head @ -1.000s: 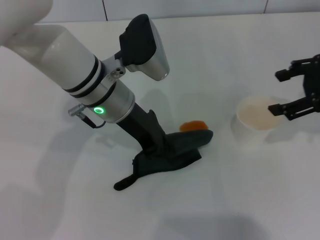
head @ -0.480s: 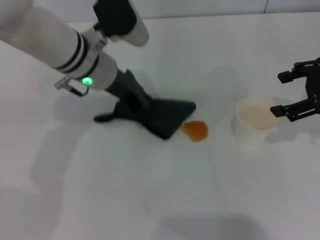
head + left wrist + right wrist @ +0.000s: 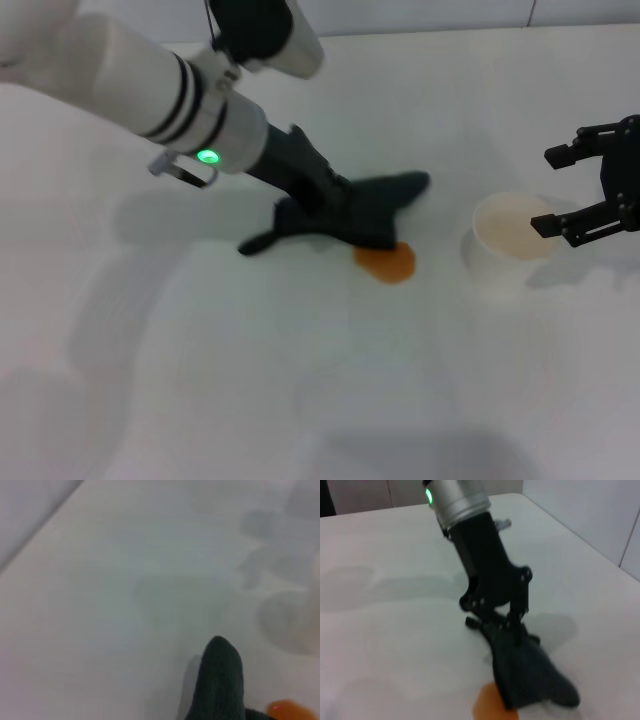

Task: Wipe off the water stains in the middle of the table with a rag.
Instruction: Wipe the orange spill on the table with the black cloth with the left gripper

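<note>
White table (image 3: 300, 400), mid-surface: left gripper (image 3: 335, 205) clamps rag (image 3: 375, 215) flat; stain (image 3: 385, 263) touches rag's near edge, toward front edge. Right gripper (image 3: 590, 190) open beside cup (image 3: 510, 245), right edge.

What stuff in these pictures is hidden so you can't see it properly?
- The orange stain: in the head view the rag covers its far edge; the left wrist view's edge cuts it off.
- The paper cup: its contents are too pale to tell in the head view.
- The right end effector: partly cut off by the head view's edge.
- The left end effector: the left wrist view shows none of it.
</note>
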Controlling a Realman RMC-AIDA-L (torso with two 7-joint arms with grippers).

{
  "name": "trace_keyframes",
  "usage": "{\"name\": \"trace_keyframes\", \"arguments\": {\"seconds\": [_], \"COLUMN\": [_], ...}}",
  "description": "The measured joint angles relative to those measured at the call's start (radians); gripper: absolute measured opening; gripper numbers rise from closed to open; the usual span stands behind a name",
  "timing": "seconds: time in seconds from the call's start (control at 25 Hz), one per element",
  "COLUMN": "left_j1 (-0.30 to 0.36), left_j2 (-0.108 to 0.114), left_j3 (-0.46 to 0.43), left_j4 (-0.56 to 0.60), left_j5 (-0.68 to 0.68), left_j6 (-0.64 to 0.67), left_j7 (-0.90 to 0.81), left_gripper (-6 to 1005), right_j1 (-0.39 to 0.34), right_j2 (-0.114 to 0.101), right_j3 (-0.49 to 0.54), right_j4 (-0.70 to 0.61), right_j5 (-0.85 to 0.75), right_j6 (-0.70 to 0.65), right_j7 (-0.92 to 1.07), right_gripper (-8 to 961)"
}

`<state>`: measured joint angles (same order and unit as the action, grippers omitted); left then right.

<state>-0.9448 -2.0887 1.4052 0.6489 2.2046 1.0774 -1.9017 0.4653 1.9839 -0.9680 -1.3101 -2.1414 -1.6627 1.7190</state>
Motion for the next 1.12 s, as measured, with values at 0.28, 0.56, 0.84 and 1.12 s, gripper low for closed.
{"name": "trace_keyframes", "arguments": {"seconds": [0.28, 0.56, 0.84, 1.12], "left_j1": [0.005, 0.029, 0.040, 0.045], "left_j2": [-0.001, 0.003, 0.005, 0.006], "left_j3": [0.175, 0.214, 0.210, 0.061], "left_j4": [-0.012, 0.072, 0.063, 0.048], "left_j5": [-0.196, -0.235, -0.146, -0.006], "left_j6": [0.025, 0.151, 0.093, 0.052], "left_j7": [0.041, 0.000, -0.043, -0.058], "left_gripper": [57, 56, 55, 55], "right_j1": [0.002, -0.006, 0.001, -0.005], "right_j2": [0.001, -0.006, 0.001, 0.005], "right_j3": [0.003, 0.009, 0.008, 0.008], "right_j4": [0.000, -0.009, -0.010, -0.008], "right_j5": [0.000, 0.001, 0.002, 0.002], "right_j6": [0.000, -0.008, -0.008, -0.006], "right_j7": [-0.001, 0.006, 0.002, 0.002], "right_gripper": [868, 869, 868, 868]}}
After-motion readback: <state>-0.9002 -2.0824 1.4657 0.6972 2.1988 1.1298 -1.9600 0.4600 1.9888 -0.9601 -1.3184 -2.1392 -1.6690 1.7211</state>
